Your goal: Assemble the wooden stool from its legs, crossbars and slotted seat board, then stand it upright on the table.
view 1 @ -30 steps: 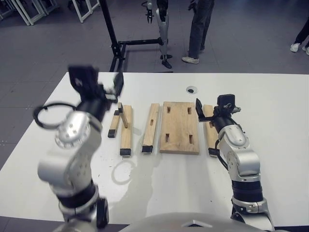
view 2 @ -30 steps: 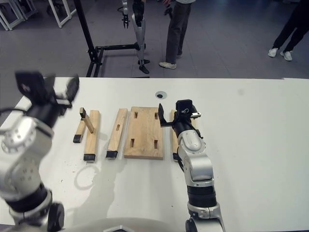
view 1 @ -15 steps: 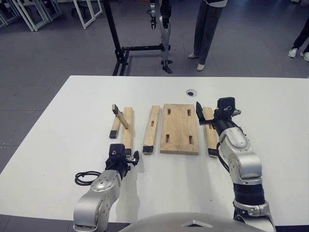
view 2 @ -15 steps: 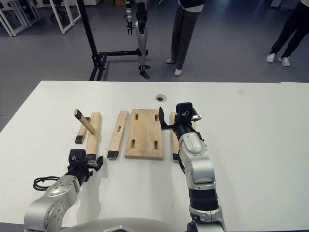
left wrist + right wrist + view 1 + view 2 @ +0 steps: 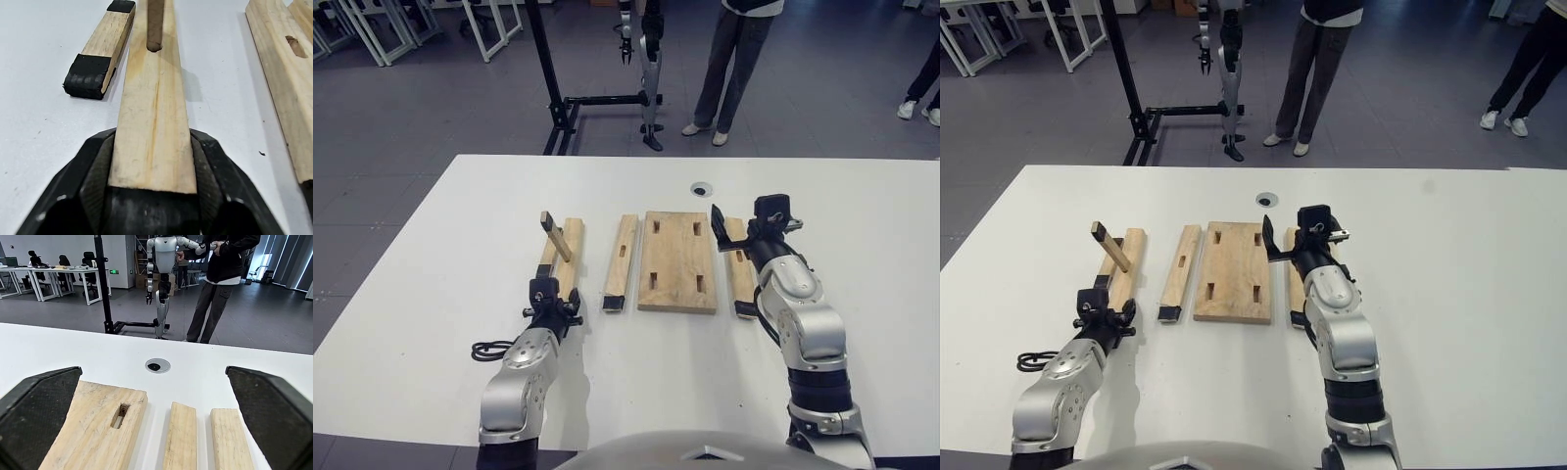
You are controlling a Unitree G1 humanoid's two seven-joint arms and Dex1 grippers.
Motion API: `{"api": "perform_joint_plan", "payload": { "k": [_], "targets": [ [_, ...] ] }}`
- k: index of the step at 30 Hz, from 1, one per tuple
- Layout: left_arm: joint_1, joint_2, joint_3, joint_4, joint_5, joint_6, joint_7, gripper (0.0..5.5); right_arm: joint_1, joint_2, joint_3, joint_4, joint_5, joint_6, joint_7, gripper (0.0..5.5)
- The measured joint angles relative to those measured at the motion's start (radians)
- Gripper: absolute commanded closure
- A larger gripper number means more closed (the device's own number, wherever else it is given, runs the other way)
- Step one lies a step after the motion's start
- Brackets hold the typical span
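Observation:
The slotted seat board [image 5: 677, 258] lies flat mid-table. Left of it lies one slotted leg [image 5: 620, 259], then a second leg [image 5: 570, 264] with a crossbar [image 5: 556, 235] standing tilted in its slot, and a short black-tipped piece [image 5: 100, 54] beside that. My left gripper [image 5: 546, 299] is at this second leg's near end, its fingers [image 5: 95, 171] pressed against both sides of the wood [image 5: 151, 122]. Two more wooden pieces [image 5: 181, 440] lie right of the board. Above their far ends my right gripper [image 5: 744, 227] hangs open, holding nothing.
A round cable hole [image 5: 702, 184] sits in the table beyond the board. A black cable loop [image 5: 489, 350] lies by my left forearm. A black stand [image 5: 548, 78], another robot and standing people are on the floor past the far edge.
My left arm has come down from a raised pose to the table, then slid forward until its fingers closed around the near end of the leg with the crossbar. The right arm has not moved.

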Motion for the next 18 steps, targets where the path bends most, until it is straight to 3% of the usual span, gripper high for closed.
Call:
{"api": "perform_joint_plan", "payload": {
  "k": [4, 7, 9, 12, 18],
  "targets": [
    [0.007, 0.034, -0.029, 0.049, 0.039, -0.096, -0.042, 3.46, -0.014, -0.006, -0.016, 0.002, 0.002, 0.002, 0.003, 0.0],
    [-0.005, 0.026, 0.012, 0.025, -0.039, -0.104, -0.11, 3.46, -0.067, -0.023, -0.076, 0.024, 0.042, 0.022, 0.023, 0.0],
    [-0.092, 0.035, 0.067, -0.024, -0.097, -0.087, -0.13, 3.46, -0.124, -0.049, -0.132, 0.054, 0.082, 0.033, 0.05, 0.0],
    [-0.383, 0.118, 0.21, -0.109, -0.195, -0.051, -0.13, 3.46, -0.237, -0.085, -0.228, 0.119, 0.222, 0.079, 0.136, 0.0],
    [-0.675, 0.082, 0.396, 0.04, -0.915, 0.217, -0.228, 3.46, -0.512, -0.082, -0.411, 0.271, 0.845, 0.479, 0.42, 0.0]
  ]
}}
